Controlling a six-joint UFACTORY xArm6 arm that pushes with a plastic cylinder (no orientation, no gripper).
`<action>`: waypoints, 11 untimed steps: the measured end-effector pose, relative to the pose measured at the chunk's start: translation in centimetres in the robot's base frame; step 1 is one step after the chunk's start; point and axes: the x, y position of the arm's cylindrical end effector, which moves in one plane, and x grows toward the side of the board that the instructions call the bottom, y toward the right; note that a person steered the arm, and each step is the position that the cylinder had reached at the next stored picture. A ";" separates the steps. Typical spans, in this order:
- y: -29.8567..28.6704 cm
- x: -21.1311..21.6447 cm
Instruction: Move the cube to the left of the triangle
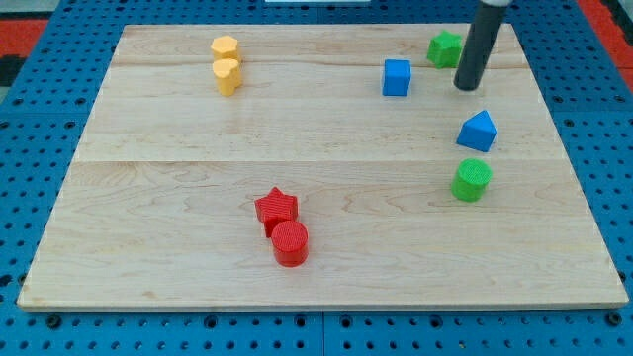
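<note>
A blue cube sits on the wooden board near the view's top, right of centre. A blue triangle block lies to the lower right of the cube. My tip is at the end of the dark rod, to the right of the cube and above the triangle. It touches neither block.
A green star block is at the top right, just left of the rod. A green cylinder lies below the triangle. A yellow hexagon and a yellow heart-like block are at top left. A red star and a red cylinder are at bottom centre.
</note>
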 end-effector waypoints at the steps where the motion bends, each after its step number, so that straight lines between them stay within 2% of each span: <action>1: -7.6 -0.4; 2: -13.3 -1.3; 3: -16.3 -3.4; 4: -20.6 -3.1; 6: -11.8 -0.1; 7: -11.8 1.3; 8: -15.2 0.5; 9: -16.8 1.6; 11: -8.9 7.1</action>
